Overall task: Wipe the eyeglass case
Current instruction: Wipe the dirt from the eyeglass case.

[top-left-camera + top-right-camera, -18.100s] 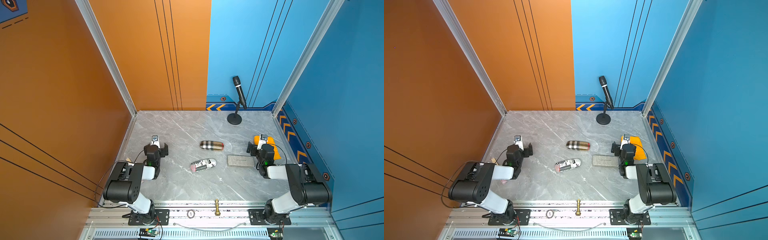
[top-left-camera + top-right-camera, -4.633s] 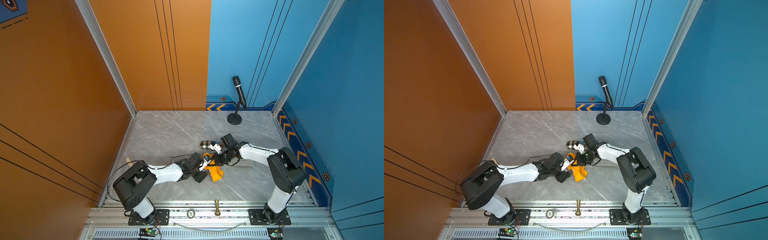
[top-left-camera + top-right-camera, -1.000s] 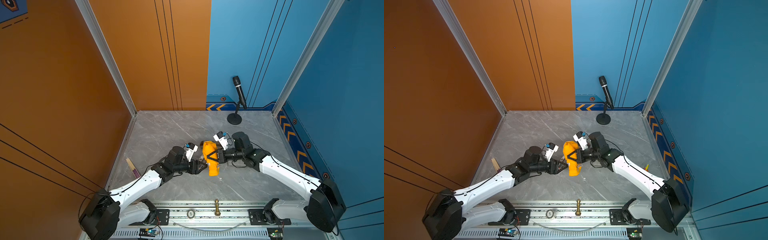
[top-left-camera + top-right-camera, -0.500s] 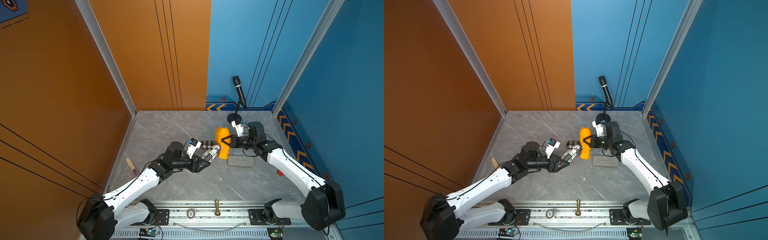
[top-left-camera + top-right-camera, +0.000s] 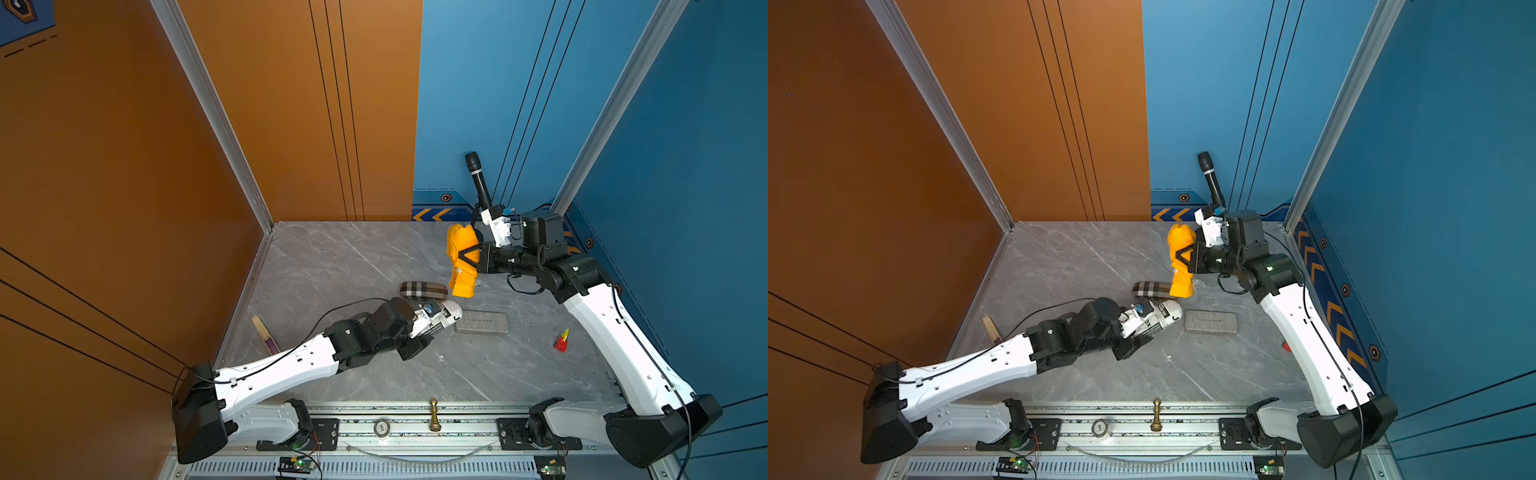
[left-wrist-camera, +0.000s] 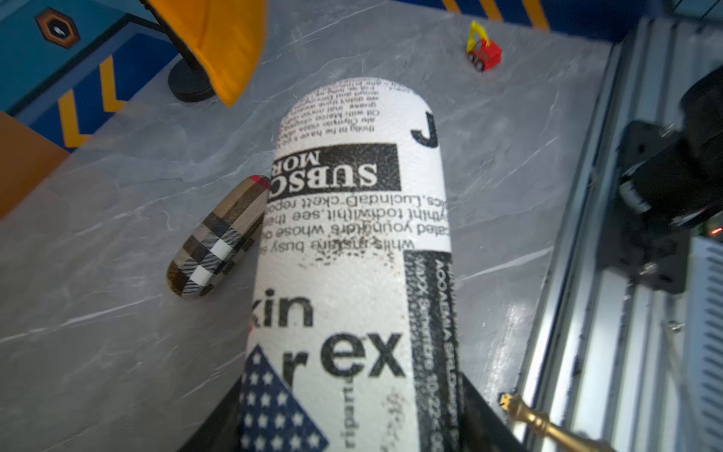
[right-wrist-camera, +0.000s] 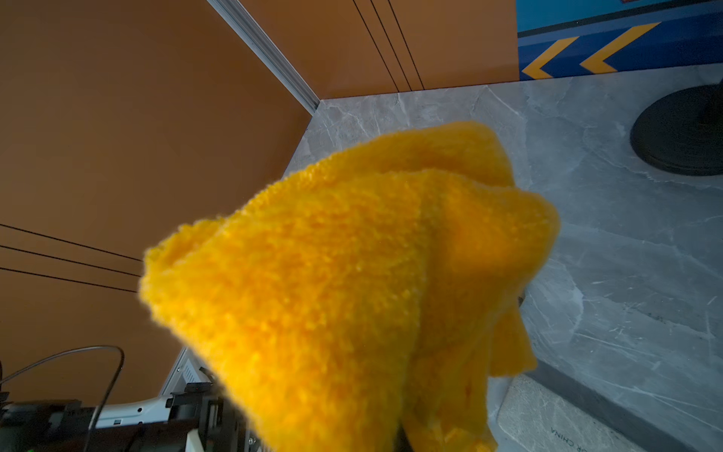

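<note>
The eyeglass case [image 5: 448, 314] [image 5: 1165, 316] is white with black newspaper print and a starred blue patch. My left gripper [image 5: 428, 328] [image 5: 1142, 329] is shut on its near end, and its rounded far end [image 6: 352, 129] points toward the right side of the table. An orange cloth [image 5: 462, 282] [image 5: 1181, 284] hangs from my right gripper [image 5: 466, 260] [image 5: 1182, 258], which is shut on it, raised over the back right of the table. Cloth and case are apart. In the right wrist view the cloth [image 7: 352, 274] hides the fingers.
A plaid case [image 5: 422, 289] [image 6: 219, 238] lies just behind the held case, a grey case [image 5: 482, 322] [image 5: 1210, 322] just right of it. A microphone stand [image 5: 478, 183] is at the back, a red toy [image 5: 561, 341] at right, a wooden stick [image 5: 264, 334] at left and a gold chess piece [image 5: 434, 415] on the front rail.
The cloth was against the case at table centre; my right arm has carried it up and back to the right. My left arm has swung the case right.
</note>
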Controlling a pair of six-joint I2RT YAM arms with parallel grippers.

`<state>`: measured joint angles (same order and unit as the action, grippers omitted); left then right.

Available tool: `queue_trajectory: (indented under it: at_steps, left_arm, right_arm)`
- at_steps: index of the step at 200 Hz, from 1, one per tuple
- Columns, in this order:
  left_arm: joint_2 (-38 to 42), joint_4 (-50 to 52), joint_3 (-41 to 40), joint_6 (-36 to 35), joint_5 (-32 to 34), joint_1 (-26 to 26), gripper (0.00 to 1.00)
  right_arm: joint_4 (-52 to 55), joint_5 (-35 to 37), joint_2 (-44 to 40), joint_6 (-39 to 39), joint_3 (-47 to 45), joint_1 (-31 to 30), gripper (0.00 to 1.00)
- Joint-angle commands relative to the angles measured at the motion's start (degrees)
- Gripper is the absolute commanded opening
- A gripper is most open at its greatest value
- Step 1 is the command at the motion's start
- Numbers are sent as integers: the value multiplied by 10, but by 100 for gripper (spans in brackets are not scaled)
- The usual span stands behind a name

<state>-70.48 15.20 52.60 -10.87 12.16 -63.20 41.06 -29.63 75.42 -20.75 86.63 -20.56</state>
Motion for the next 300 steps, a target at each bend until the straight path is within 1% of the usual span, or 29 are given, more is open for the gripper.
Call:
queue_trajectory:
  at_steps: [1, 7, 11, 29, 43, 54, 68, 79, 103, 114, 123, 136, 168, 177, 181, 193, 216, 221, 223, 229, 263, 283, 300]
  left_arm:
    - [-2, -108, -53, -193, 261, -58, 31]
    - [-2, -145, -66, -228, 287, -70, 31]
    - [-2, -164, -74, -248, 316, -77, 31]
    - [-5, -241, -93, -312, 384, -97, 31]
    - [-5, -284, -105, -358, 404, -104, 31]
    - [-2, -293, -106, -368, 408, -103, 31]
    - [8, -288, -107, -364, 401, -101, 31]
    - [18, -286, -109, -357, 392, -98, 32]
    - [35, -272, -116, -336, 388, -90, 32]
    - [42, -265, -121, -328, 382, -86, 32]
    - [47, -256, -121, -315, 372, -80, 32]
    - [52, -245, -121, -297, 347, -73, 32]
    - [33, -236, -111, -284, 335, -64, 32]
    - [30, -233, -112, -277, 328, -58, 32]
    - [31, -232, -113, -272, 322, -56, 32]
    - [33, -230, -118, -260, 311, -49, 32]
    - [42, -224, -120, -239, 298, -32, 33]
    - [45, -221, -119, -233, 298, -28, 33]
    - [46, -219, -120, -231, 284, -26, 33]
    - [49, -214, -119, -225, 274, -20, 33]
    - [71, -191, -127, -200, 258, -3, 33]
    - [72, -190, -128, -191, 241, -5, 33]
    - [61, -196, -124, -187, 235, -3, 33]
  right_arm:
    - [72, 10, 39, 13, 48, -31, 0]
    - [78, 10, 53, 13, 58, -43, 0]
    - [82, 9, 62, 15, 64, -54, 0]
    - [92, 8, 98, 21, 76, -99, 0]
    - [99, 4, 126, 25, 72, -128, 0]
    - [98, -6, 141, 31, 58, -149, 0]
    - [87, 0, 144, 35, 20, -166, 0]
    - [81, 1, 143, 34, -14, -164, 0]
    - [88, 4, 120, 48, -84, -115, 0]
    - [100, 2, 104, 63, -104, -85, 0]
    - [117, 9, 100, 81, -101, -81, 0]
    - [135, 21, 105, 94, -79, -99, 0]
    - [87, -25, 146, 52, -42, -182, 0]
    - [83, -34, 159, 48, -32, -193, 0]
    - [84, -38, 163, 48, -28, -213, 0]
    - [84, -49, 170, 49, -23, -222, 0]
    - [84, -76, 156, 51, -49, -201, 0]
    - [84, -81, 150, 50, -57, -176, 0]
    - [84, -83, 148, 50, -62, -171, 0]
    - [85, -85, 139, 50, -76, -157, 0]
    - [134, -64, 89, 86, -123, -86, 0]
    - [137, -60, 82, 86, -114, -94, 0]
    - [105, -76, 100, 60, -105, -134, 0]
